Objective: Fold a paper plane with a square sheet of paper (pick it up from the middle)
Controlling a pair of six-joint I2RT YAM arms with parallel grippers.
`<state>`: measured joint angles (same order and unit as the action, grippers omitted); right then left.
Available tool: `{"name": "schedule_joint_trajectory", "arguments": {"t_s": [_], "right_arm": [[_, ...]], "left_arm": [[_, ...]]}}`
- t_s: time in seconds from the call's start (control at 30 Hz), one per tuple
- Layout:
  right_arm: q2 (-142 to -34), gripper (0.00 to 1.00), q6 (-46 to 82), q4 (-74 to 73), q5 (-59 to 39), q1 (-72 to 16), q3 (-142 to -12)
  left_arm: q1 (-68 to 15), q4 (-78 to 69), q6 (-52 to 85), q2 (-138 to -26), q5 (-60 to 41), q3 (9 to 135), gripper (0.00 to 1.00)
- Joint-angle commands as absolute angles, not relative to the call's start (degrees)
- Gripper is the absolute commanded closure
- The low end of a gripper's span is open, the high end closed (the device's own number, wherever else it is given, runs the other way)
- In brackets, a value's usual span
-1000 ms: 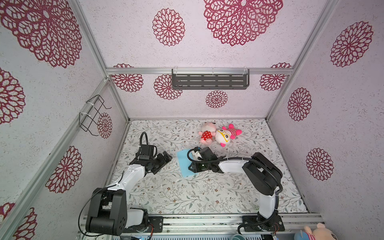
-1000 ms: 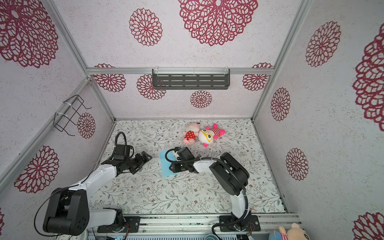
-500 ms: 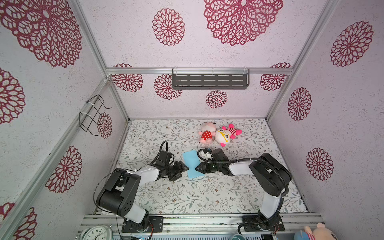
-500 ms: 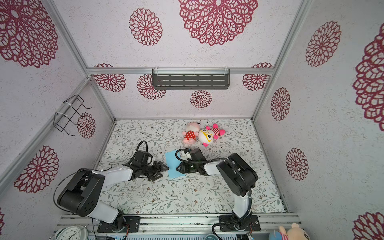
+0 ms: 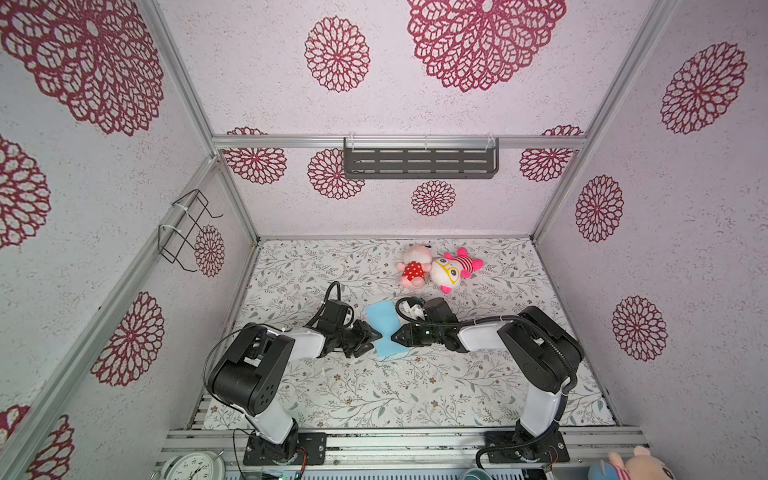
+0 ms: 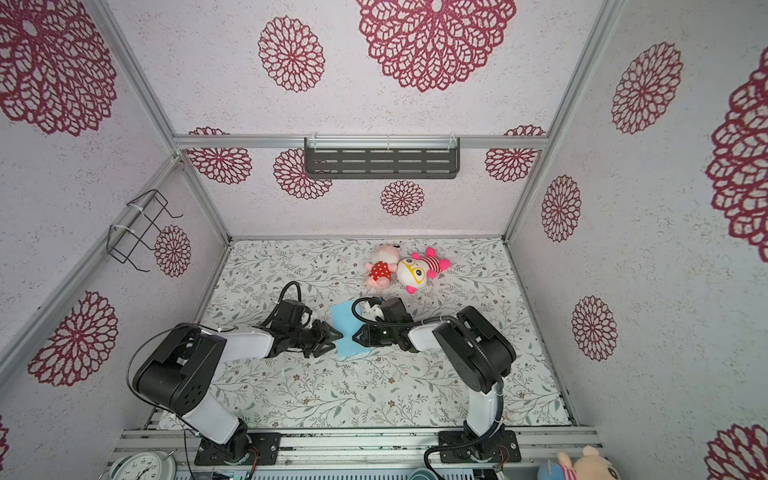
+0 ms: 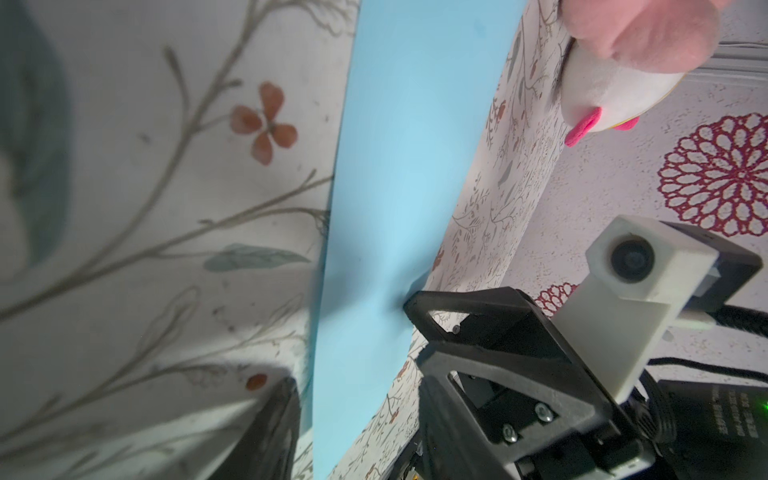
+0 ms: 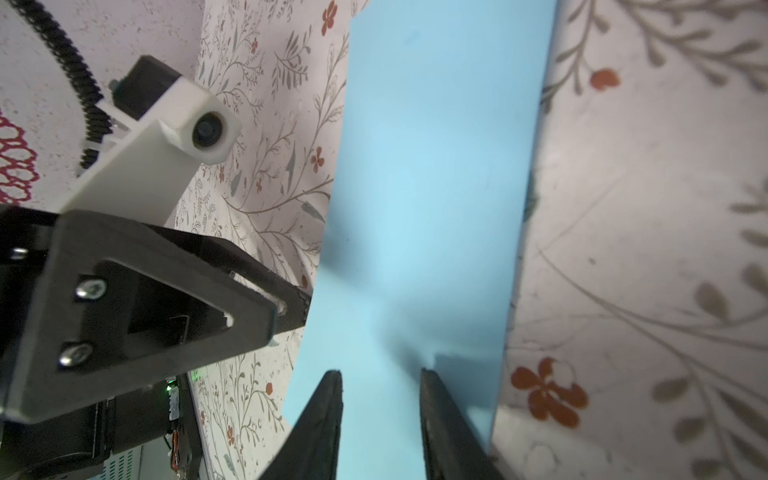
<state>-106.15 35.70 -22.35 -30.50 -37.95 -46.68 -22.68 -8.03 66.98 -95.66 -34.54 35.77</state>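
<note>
Two tools at mid-table | left tool (image 5: pixel 371 336) closing on left edge of square sheet of paper (image 5: pixel 384 318) | right tool (image 5: pixel 398 334) open near its right edge | sheet flat between them, near plush toys (image 5: pixel 440 269)

No legible text, small print on right arm housing (image 7: pixel 733 419) too blurred

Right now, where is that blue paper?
In both top views the blue paper lies mid-table between the left claw and right claw, nearer than the pink plush toys.
</note>
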Motion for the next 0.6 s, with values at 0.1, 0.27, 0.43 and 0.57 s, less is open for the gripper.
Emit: {"name": "schedule_joint_trajectory", "arguments": {"t_s": [0.1, 0.27, 0.43, 0.57], "right_arm": [[-108.0, 0.65, 37.5, -18.7, -30.7, -37.4, -45.9], [-108.3, 0.66, 38.1, -19.6, -31.3, -37.3, -45.9], [-108.0, 0.67, 37.0, -20.9, -31.8, -37.1, -45.8], [-107.5, 0.67, 31.8, -20.3, -31.8, -37.0, -46.4]], "left_arm": [[-23.2, -10.1, 68.0, -98.0, -37.5, 34.3, 0.53], [-23.2, -17.6, 70.3, -99.5, -39.7, 33.9, 0.58], [-22.6, -19.3, 70.5, -100.3, -38.8, 35.0, 0.66], [-21.4, -20.1, 70.6, -101.8, -38.8, 36.4, 0.73]]}}
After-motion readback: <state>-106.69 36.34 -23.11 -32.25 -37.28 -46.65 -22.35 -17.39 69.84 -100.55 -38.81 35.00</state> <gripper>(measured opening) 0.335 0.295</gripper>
